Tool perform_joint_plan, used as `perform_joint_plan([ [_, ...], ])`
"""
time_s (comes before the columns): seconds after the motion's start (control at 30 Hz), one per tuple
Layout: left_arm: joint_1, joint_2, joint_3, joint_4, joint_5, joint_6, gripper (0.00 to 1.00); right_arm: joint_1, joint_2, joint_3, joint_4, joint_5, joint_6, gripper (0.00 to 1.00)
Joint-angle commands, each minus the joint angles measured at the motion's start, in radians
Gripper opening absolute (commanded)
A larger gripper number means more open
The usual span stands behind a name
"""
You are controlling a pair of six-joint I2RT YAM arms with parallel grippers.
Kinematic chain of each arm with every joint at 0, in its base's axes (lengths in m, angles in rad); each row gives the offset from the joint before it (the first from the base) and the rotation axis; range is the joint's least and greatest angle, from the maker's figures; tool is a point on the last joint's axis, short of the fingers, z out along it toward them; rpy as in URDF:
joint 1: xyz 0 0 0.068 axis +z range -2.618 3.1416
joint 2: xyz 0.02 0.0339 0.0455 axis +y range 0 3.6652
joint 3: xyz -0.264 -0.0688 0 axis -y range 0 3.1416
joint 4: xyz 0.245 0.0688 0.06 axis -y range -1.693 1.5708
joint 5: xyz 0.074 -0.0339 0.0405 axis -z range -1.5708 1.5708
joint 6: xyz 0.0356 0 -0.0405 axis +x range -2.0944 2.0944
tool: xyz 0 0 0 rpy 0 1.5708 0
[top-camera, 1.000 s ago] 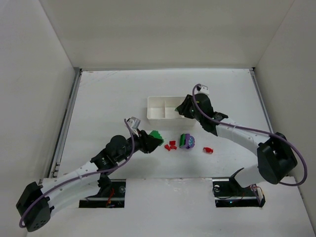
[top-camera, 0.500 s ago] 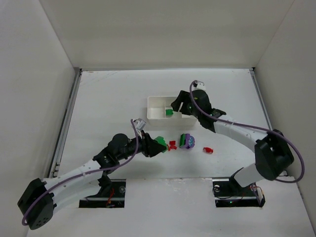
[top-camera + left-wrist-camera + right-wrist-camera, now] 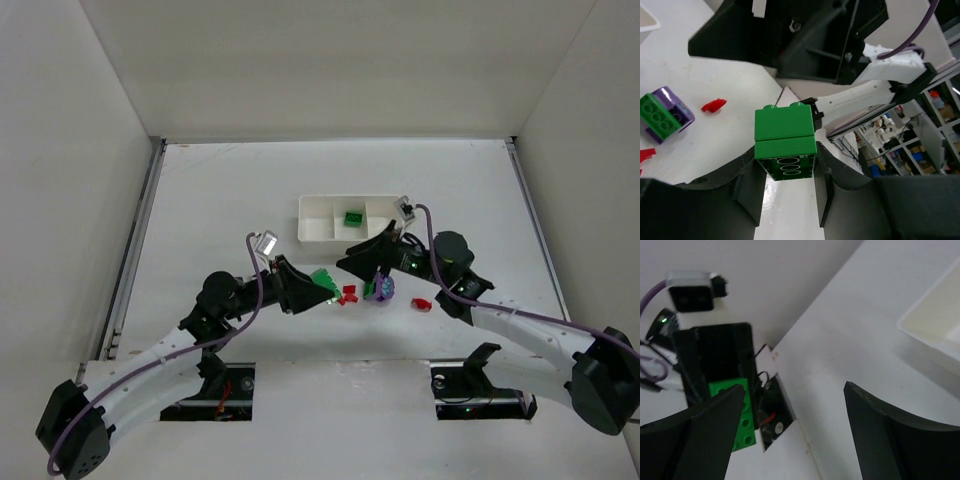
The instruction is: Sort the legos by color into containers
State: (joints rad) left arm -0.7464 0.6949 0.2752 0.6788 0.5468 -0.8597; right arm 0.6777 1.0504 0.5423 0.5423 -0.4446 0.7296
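My left gripper (image 3: 318, 283) is shut on a green lego (image 3: 785, 145) made of two stacked bricks, held well above the table left of the loose pieces. My right gripper (image 3: 352, 258) hangs open and empty in front of the white tray (image 3: 312, 228), its fingertips near the left gripper. One green lego (image 3: 353, 218) lies in the tray's middle container. Small red legos (image 3: 348, 293) lie beside the held brick, and another red one (image 3: 421, 304) lies further right. A purple lego with a green brick on it (image 3: 379, 288) sits between them. The right wrist view shows the held green lego (image 3: 737, 410).
Both arms meet over the middle of the table, fingers close together. White walls enclose the table on the left, right and back. A metal rail (image 3: 135, 250) runs along the left edge. The tray's left and right compartments show no bricks.
My right gripper opened over the tray, left a green lego in the middle compartment, and drew back toward the near side. The left gripper, still holding its green lego, shifted slightly.
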Motion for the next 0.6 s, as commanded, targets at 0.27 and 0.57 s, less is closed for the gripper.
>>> perform_joint_plan([
  [0.27,-0.006,-0.011,-0.022,0.133,0.073,-0.101,0.22,0.081,-0.032,0.034,0.251,-0.272,0.017,0.88],
  [0.57,-0.029,0.005,-0.010,0.143,0.082,-0.096,0.22,0.110,0.074,0.071,0.249,-0.269,0.021,0.86],
])
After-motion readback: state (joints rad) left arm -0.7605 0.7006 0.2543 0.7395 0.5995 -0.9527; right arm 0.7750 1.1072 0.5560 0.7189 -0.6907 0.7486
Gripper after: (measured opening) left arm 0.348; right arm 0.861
